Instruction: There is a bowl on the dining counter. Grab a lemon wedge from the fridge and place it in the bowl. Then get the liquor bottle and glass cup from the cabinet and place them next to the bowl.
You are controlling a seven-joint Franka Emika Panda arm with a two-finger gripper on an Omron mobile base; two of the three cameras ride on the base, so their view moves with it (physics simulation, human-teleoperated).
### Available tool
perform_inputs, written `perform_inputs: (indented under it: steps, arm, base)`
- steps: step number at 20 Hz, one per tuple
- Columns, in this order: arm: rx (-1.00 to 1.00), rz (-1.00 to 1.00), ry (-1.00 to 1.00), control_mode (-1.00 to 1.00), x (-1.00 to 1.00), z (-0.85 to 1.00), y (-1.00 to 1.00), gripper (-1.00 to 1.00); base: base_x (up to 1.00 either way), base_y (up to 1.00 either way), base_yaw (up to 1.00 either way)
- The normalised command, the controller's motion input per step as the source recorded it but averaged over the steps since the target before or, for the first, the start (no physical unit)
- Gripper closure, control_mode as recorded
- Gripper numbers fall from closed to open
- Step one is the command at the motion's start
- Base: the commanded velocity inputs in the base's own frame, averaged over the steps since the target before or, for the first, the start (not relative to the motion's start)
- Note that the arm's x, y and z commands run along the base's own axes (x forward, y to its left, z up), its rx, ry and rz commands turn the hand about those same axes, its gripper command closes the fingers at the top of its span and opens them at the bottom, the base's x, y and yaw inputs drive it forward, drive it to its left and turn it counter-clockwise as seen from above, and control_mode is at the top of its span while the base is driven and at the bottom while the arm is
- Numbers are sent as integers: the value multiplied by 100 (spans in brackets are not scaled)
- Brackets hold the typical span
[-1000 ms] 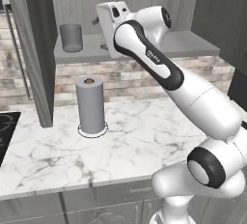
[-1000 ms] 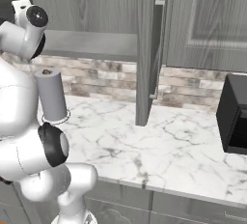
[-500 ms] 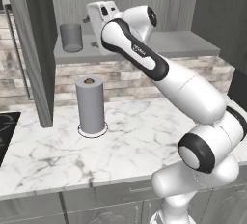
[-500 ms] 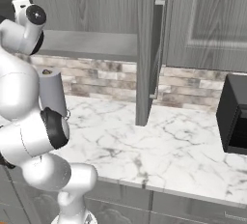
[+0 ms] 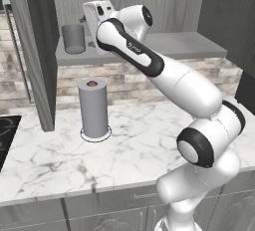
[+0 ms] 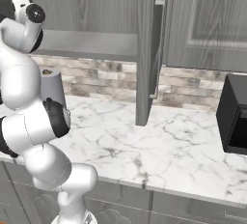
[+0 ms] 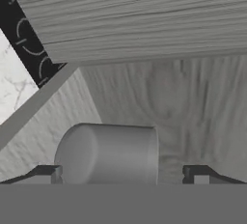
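Observation:
The glass cup [image 5: 73, 38] is a grey cylinder standing on the open cabinet's shelf [image 5: 164, 46], at its left end. My hand [image 5: 96, 12] is up inside the cabinet, just right of and above the cup. In the hand view the cup [image 7: 108, 153] lies close in front, between the two spread fingertips [image 7: 46, 173]. My gripper [image 7: 123, 175] is open and holds nothing; I cannot tell if a finger touches the cup. The bowl, lemon wedge and liquor bottle are out of view.
A grey paper towel roll [image 5: 93, 108] stands on the marble counter [image 5: 129, 150] below the shelf. The open cabinet door [image 5: 31, 51] hangs at the left, with a black stovetop [image 5: 6, 138] beyond it. A dark appliance [image 6: 234, 117] sits far right.
The arm has swung left and stretched further into the cabinet, bringing the hand closer to the cup. The jaws stayed wide apart.

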Motion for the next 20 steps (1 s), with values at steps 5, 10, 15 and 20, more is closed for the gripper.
perform_inputs:
  steps: [5,10,15,20]
  arm:
    - [0,0,0,-100,12,-6,14,-100]
    - [0,0,0,-100,14,-6,11,-100]
    - [0,0,0,-100,12,-7,8,-100]
    - [0,0,0,-100,11,-7,6,-100]
  base:
    - [0,0,0]
    - [0,0,0]
    - [0,0,0]
    - [0,0,0]
